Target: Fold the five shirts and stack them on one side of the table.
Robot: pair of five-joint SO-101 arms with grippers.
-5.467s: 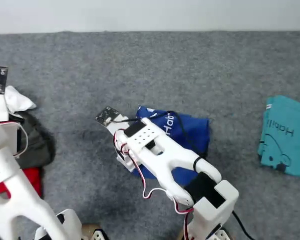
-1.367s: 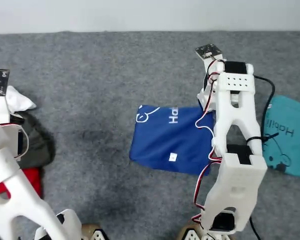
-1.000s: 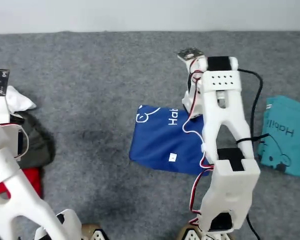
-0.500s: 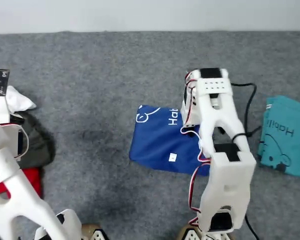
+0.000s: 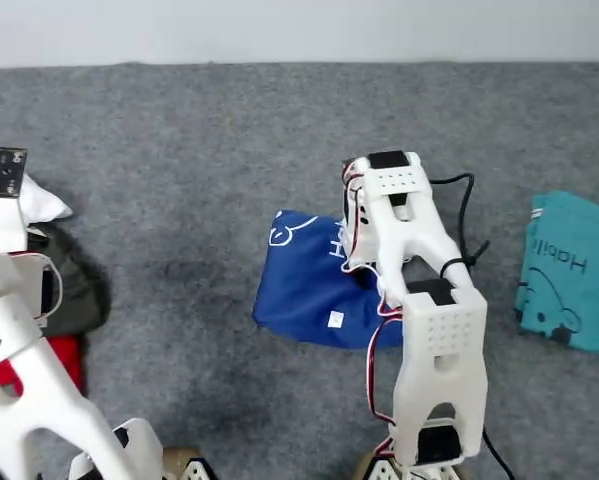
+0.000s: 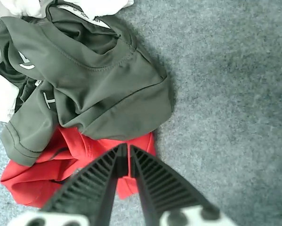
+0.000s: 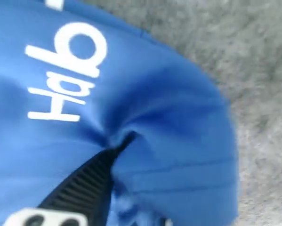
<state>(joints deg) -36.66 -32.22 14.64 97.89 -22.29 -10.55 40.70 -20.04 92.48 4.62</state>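
Mid-table, right gripper (image 7: 124,139) clamped on bunched edge of folded blue shirt (image 5: 304,290). Left gripper (image 6: 127,150), jaws together, hovers over red shirt (image 6: 42,181) part-covered by dark grey shirt (image 6: 98,89). Risk: rough grey table covering (image 5: 179,150) drags lower layers, fold opens; thin pinch may slip.

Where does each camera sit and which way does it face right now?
High view: fixed above, looking down over the table; left arm and right arm show.
Left wrist view: looks down past the left gripper onto the dark shirt and red shirt.
Right wrist view: close on the blue shirt, pinched by the right gripper.
Shared: high view also holds all three shirts.
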